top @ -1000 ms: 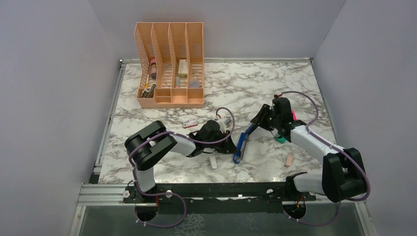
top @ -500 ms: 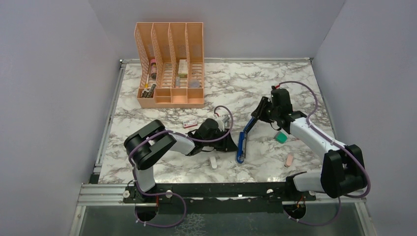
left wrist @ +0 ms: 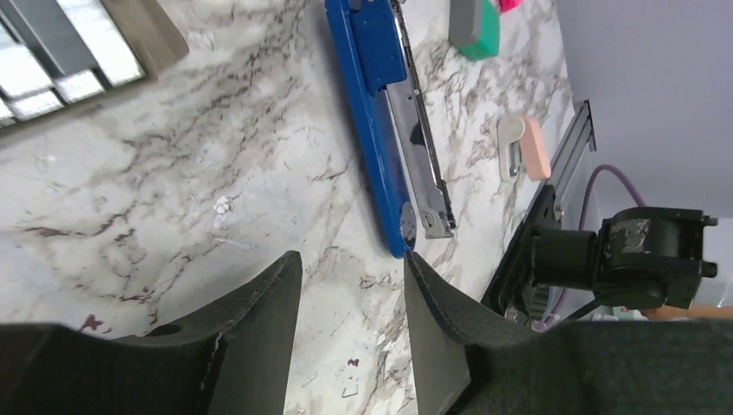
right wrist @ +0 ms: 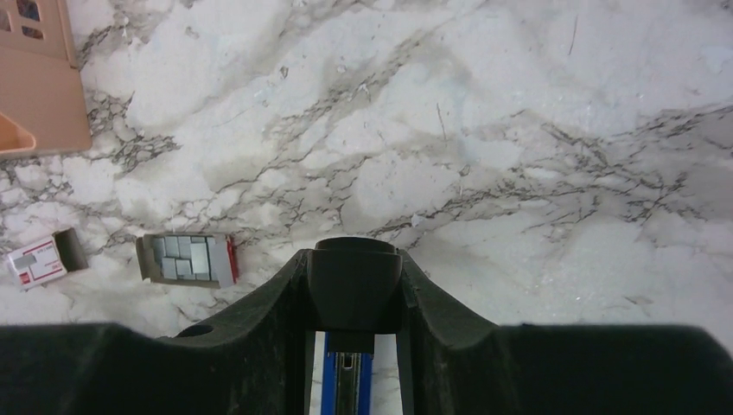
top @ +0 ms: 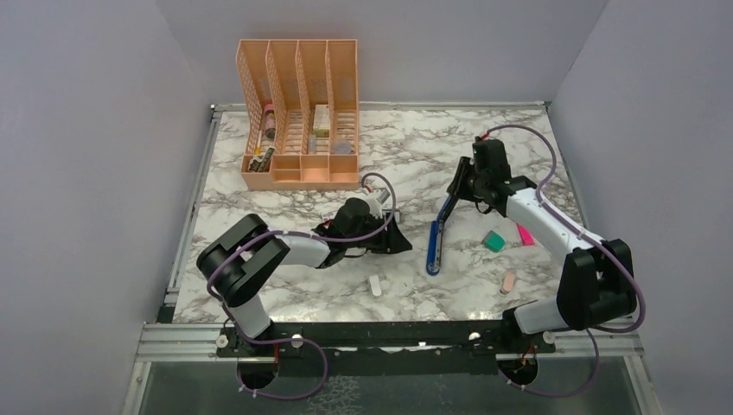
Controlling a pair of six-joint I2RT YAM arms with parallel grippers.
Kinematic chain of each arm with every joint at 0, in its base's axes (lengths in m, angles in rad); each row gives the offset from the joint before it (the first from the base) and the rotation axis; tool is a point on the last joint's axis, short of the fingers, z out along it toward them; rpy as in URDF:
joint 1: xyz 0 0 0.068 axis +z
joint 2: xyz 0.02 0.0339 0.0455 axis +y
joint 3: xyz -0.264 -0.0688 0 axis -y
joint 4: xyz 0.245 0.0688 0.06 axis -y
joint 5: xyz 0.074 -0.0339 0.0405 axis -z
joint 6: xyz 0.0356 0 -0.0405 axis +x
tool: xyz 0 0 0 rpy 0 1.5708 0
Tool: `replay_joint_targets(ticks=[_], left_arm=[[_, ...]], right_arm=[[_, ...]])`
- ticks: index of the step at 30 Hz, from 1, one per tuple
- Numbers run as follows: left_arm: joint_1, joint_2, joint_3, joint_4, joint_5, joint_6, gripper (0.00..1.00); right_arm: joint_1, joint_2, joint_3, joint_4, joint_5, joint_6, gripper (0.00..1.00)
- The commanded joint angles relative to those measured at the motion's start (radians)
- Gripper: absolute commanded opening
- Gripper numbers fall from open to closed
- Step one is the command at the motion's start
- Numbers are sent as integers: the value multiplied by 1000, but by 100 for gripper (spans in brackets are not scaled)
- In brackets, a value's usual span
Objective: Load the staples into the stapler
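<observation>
Stapler (top: 436,238) lies opened just right of centre in the overhead frame, its blue base and bare metal channel flat on the table (top: 536,156). The right gripper (top: 458,187) is clamped on its far black end. In the last second it has swung straighter and drifted right, while the left gripper (left wrist: 350,264) let go and backed off, fingers now apart and empty. Staples (right wrist: 186,259) sit uncovered at lower left of the right wrist view. The freed left arm probably fetches a strip next.

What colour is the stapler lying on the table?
Blue, with a silver metal staple channel exposed; the left wrist view shows the stapler best.
</observation>
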Motion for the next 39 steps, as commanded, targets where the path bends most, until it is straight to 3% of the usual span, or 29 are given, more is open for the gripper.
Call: replay_joint_targets(ticks=[1,12,24,39], left_arm=[[24,-93,1,-82,-60,77,49],[53,-176,61,-371,-232,223,53],[70,-182,69,-424,-283,275,54],[76,-175,76,-437,-294,298,53]], right_arm=[[4,38,97,-39,96,-48,26],[4,212,282,-124,207,-93,27],[4,371,463,-164,217,-141,28],[4,380,491,-172,128,-174,57]])
